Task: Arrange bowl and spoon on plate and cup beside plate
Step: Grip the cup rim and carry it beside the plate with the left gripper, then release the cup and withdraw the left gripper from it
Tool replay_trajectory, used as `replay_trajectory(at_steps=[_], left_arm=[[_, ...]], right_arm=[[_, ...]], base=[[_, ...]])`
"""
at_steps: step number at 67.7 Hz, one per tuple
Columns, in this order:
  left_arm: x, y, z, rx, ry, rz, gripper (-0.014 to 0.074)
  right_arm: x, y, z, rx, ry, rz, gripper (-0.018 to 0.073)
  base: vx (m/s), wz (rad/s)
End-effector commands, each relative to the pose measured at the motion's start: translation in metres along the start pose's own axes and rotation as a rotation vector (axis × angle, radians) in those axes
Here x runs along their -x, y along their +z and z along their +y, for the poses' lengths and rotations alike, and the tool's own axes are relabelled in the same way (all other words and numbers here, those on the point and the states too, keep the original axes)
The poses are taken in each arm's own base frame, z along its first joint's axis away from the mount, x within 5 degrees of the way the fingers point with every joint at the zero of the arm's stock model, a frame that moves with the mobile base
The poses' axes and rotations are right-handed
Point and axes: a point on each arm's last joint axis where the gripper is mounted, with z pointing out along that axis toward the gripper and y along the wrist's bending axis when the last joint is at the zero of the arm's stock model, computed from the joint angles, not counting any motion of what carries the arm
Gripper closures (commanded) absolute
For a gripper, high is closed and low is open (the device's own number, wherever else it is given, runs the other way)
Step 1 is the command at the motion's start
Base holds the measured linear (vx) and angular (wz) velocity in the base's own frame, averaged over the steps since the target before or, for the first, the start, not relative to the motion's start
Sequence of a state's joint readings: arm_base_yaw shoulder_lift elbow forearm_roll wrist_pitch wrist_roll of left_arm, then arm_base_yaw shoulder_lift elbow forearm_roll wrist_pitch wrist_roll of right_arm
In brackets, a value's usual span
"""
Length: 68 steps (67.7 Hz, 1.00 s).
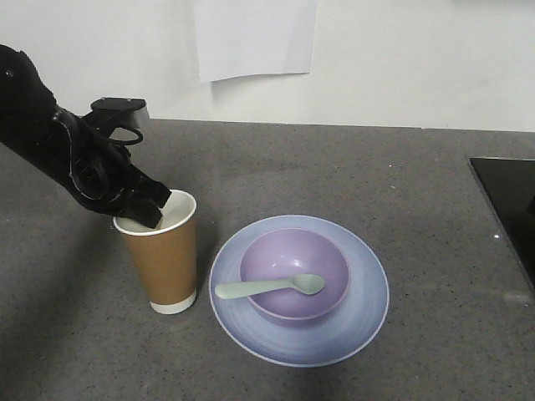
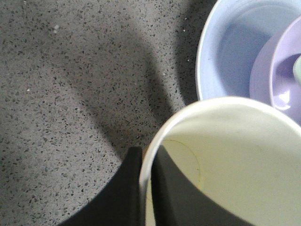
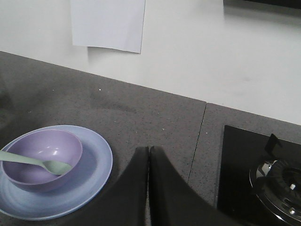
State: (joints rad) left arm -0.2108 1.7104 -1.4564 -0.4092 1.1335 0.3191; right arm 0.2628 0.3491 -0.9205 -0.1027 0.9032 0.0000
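The brown paper cup point(image 1: 165, 259) stands upright on the counter just left of the pale blue plate point(image 1: 359, 326). My left gripper point(image 1: 159, 209) is shut on the cup's white rim point(image 2: 146, 165), one finger inside the cup and one outside. The lavender bowl point(image 1: 294, 267) sits in the middle of the plate, and the mint spoon point(image 1: 269, 287) lies across the bowl with its handle over the left rim. In the right wrist view my right gripper point(image 3: 148, 149) hovers shut and empty to the right of the plate point(image 3: 96, 172) and bowl point(image 3: 42, 148).
A black stovetop point(image 1: 510, 200) with a burner point(image 3: 277, 181) takes up the counter's right side. A seam point(image 3: 197, 146) runs across the grey counter beside it. The white wall with a taped paper sheet point(image 1: 255, 38) stands behind.
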Motion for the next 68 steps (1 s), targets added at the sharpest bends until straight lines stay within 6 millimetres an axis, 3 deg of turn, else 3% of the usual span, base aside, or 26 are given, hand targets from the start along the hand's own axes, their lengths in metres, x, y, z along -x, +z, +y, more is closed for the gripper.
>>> replay_trajectory(at_steps=[1,34,68], left_arm=[[0.0037,-0.0191,-0.0111,-0.018,0.014,-0.076,0.0549],[0.0026,-0.0191,-0.0116,-0.023,0.014,-0.064,0.033],[0.0033,-0.0267,-0.0165,-0.047,0.01,-0.083,0.0316]], right_arm=[[0.0117,0.0018,-0.0008,-0.008,-0.005,-0.064,0.0566],[0.0117,0.0018,-0.0008,-0.008,-0.005,-0.064,0.0566],[0.0117,0.0018,-0.0008,-0.008,-0.005,-0.064,0.0566]], base=[[0.0,0.0],[0.0,0.0],[0.0,0.0]])
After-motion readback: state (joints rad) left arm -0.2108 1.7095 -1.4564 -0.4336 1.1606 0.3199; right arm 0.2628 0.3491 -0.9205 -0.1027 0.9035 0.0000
